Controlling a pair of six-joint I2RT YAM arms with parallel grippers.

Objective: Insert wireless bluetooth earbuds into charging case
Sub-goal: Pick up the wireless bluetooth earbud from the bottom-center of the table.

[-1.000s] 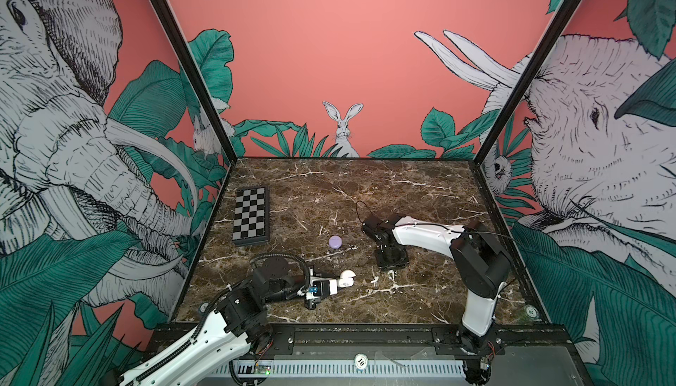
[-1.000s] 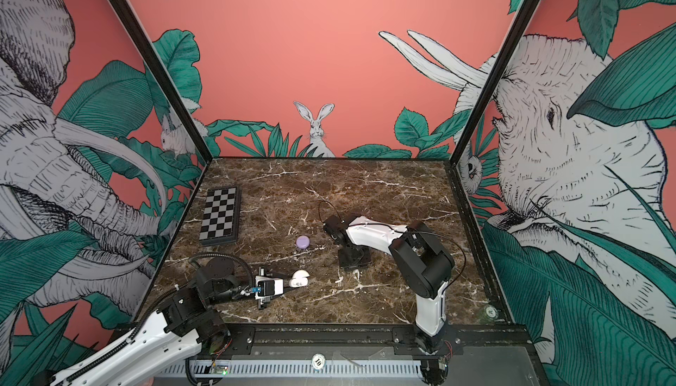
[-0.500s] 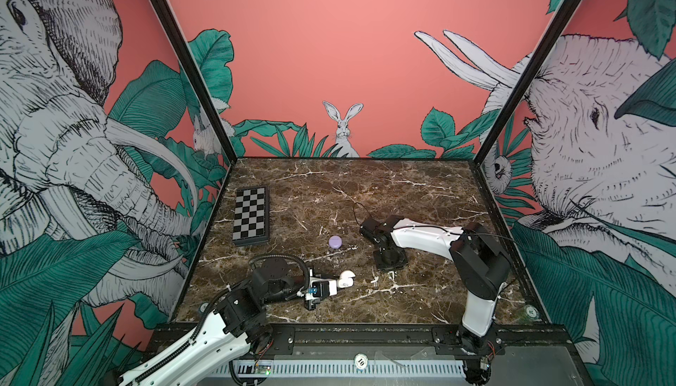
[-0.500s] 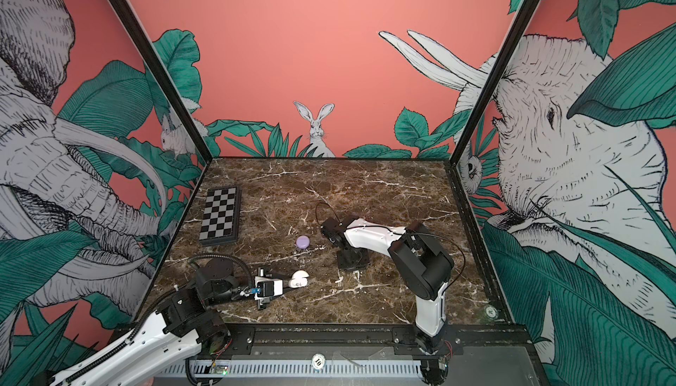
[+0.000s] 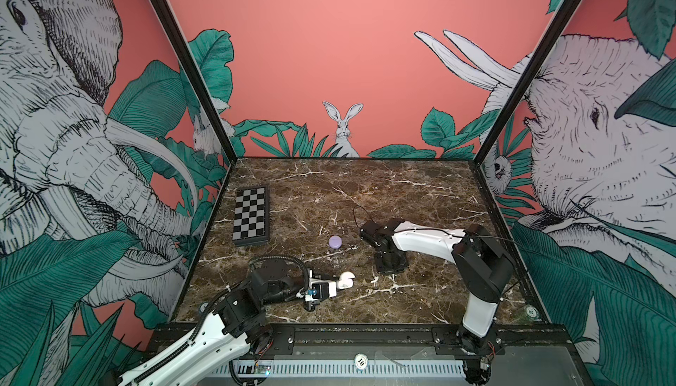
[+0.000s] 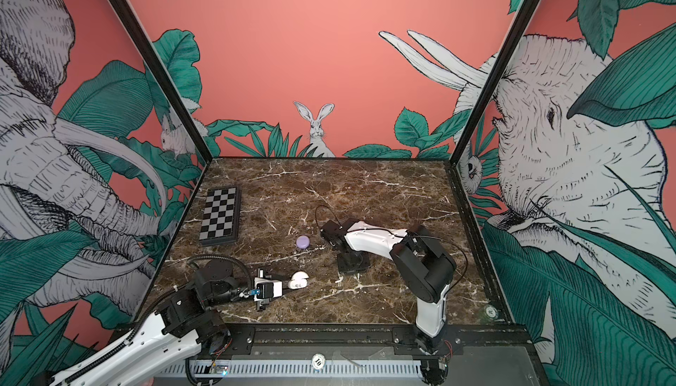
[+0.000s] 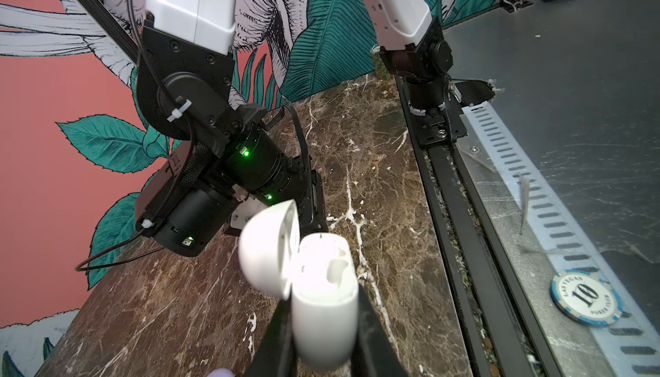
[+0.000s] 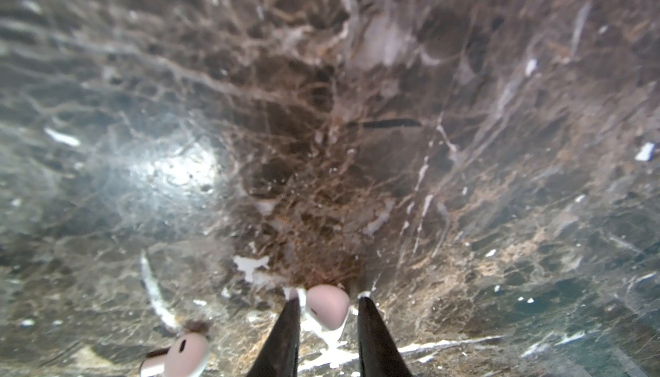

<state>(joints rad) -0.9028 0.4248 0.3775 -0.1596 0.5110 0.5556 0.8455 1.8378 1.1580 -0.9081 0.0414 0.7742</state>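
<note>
My right end effector [image 8: 328,300] is spread to either side of one earbud [image 8: 326,311]; a second earbud [image 8: 185,355] lies just outside it. At its nine o'clock in both top views, my left end effector [image 7: 323,296] pinches the open charging case [image 7: 321,328].

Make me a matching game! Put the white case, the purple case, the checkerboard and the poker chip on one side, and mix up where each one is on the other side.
Things
1. white case
2. lilac case
3. checkerboard
4. poker chip

Places and states
A. off the marble table, on the grey ledge
B. lid shut, alone on the marble
C. lid open, gripped by the left gripper
D. flat on the marble, near a side wall

Pairs: 1-C, 2-B, 3-D, 4-A
</note>
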